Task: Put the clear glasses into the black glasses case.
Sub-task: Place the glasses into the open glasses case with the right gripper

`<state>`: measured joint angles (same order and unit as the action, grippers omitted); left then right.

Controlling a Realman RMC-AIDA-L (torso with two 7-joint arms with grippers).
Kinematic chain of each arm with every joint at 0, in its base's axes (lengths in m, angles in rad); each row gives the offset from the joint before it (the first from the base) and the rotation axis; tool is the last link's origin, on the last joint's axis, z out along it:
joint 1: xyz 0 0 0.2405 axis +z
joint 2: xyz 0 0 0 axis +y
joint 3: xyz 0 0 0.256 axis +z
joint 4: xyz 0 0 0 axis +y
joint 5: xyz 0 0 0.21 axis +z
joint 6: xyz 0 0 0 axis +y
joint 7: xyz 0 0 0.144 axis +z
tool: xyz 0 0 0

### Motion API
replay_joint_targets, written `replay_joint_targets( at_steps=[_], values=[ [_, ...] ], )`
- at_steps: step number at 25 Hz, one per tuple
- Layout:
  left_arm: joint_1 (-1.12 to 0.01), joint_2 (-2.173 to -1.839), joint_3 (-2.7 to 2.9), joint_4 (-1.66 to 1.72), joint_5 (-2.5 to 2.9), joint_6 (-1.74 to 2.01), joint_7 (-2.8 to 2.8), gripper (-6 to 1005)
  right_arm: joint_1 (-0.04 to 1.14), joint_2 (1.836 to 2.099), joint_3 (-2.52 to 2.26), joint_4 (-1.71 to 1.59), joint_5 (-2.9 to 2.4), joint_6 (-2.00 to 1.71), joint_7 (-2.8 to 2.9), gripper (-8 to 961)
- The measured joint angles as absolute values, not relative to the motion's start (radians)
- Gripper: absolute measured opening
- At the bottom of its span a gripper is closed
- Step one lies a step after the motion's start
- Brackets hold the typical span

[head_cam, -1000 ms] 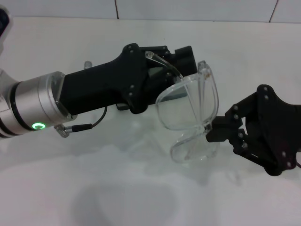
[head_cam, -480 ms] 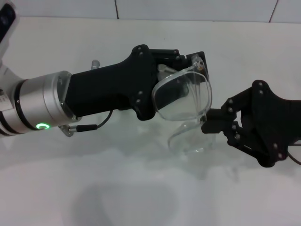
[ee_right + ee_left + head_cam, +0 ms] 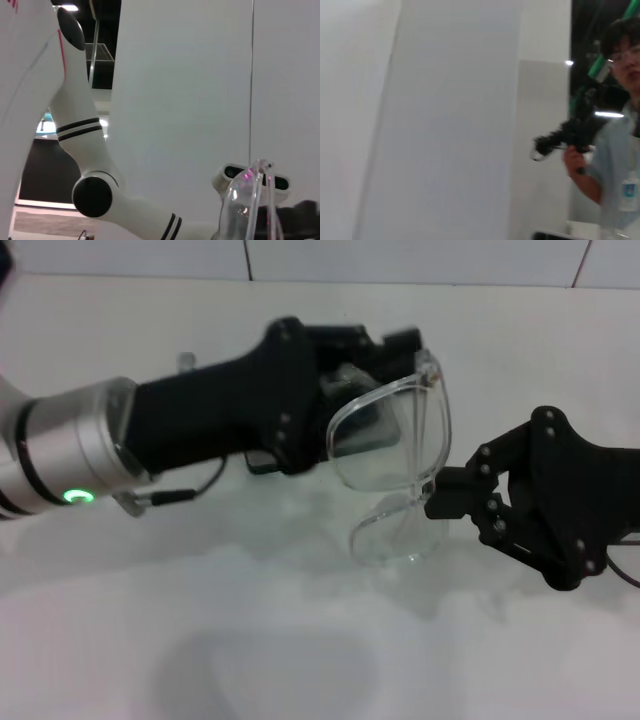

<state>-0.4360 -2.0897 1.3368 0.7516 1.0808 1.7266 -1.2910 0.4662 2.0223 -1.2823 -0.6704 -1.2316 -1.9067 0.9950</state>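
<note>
From the head view I see the glasses (image 3: 392,465) held above the white table (image 3: 300,640), lens upright, between my two grippers. The right gripper (image 3: 437,502) comes in from 3 o'clock and is clenched on the lens's lower edge at the nose bridge. The left gripper (image 3: 385,370) reaches in from 9 o'clock behind the lens's upper edge; it is clenched on the glasses. A dark flat shape lies under the left arm, partly hidden; I cannot confirm it is the case. Open table runs from 5 to 8 o'clock. In the right wrist view the glasses (image 3: 250,205) stand on edge, close up.
</note>
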Motion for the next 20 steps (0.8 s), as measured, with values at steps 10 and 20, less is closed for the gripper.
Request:
replay_joint_targets(
  at_steps=[10, 20],
  values=[
    [-0.356, -2.081, 1.152, 0.737, 1.112, 1.718, -1.294, 144, 0.47, 2.013, -1.276, -0.702, -1.253, -1.882, 1.078, 37],
    [-0.214, -2.043, 1.077, 0.772, 1.265, 1.719, -1.324, 144, 0.583, 1.964, -1.221, -1.244, -1.712, -1.698, 1.728, 37]
  ],
)
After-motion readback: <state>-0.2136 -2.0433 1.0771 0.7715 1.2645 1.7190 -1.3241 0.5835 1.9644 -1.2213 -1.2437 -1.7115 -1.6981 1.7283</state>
